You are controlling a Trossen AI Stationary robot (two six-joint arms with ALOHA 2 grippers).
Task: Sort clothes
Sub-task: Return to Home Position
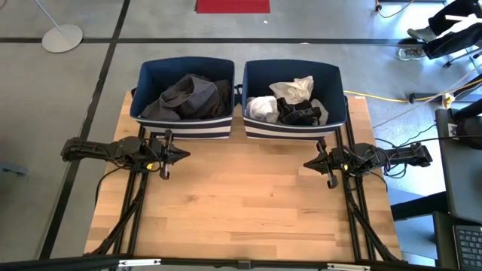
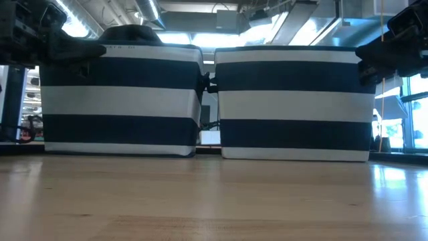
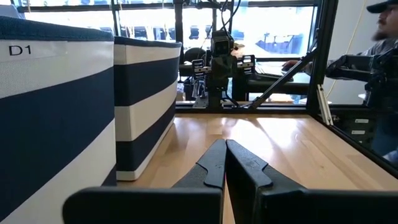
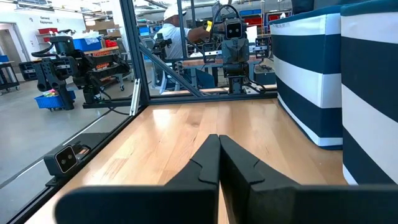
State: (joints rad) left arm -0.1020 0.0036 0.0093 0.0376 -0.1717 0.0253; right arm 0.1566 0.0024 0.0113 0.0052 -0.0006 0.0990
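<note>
Dark grey and black clothes lie heaped in the left navy bin. White, light grey and black clothes lie in the right navy bin. My left gripper waits shut at the table's left side, level, just in front of the left bin; its fingers meet with nothing between them. My right gripper waits shut at the table's right side, in front of the right bin, its fingers together and holding nothing.
The two striped bins stand side by side along the table's far edge. Bare wooden tabletop lies between and in front of the arms. A person is in the room beyond the table's left side.
</note>
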